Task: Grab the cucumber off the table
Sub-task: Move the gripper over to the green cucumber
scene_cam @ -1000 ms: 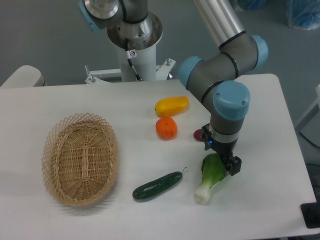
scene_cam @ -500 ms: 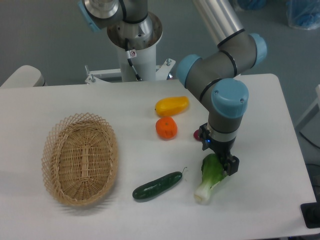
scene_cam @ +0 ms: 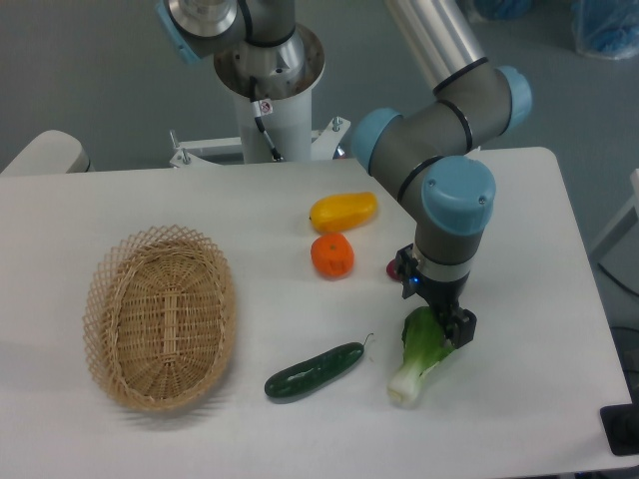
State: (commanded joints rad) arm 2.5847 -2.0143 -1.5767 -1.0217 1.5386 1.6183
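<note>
On the left of the table (scene_cam: pixel 80 200) a woven basket (scene_cam: pixel 160 317) is seen, w/ nothing in it. Going right, a yellow fruit (scene_cam: pixel 343 211) and an orange fruit (scene_cam: pixel 332 255) are found near the middle, just beside each other. Below them the cucumber (scene_cam: pixel 314 371) is lying flat on the white top, a bit tilted, thin stem end pointing up & right. It is touched by nothing.

Next to it, near but apart, the bok choy (scene_cam: pixel 421 353) is lying, white stem end down. The gripper (scene_cam: pixel 440 321) is held right over its leafy end, pointing down. Its fingers are wide apart. A small dark red thing (scene_cam: pixel 392 268) is peeking out behind the wrist.

Step in hand, as judged: the reach, not yet the grab. The gripper is over the wrong veg. Next, it should be moved left, set over the middle of the cucumber, turned to cross its long side, w/ fingers apart, then brought down & closed.
</note>
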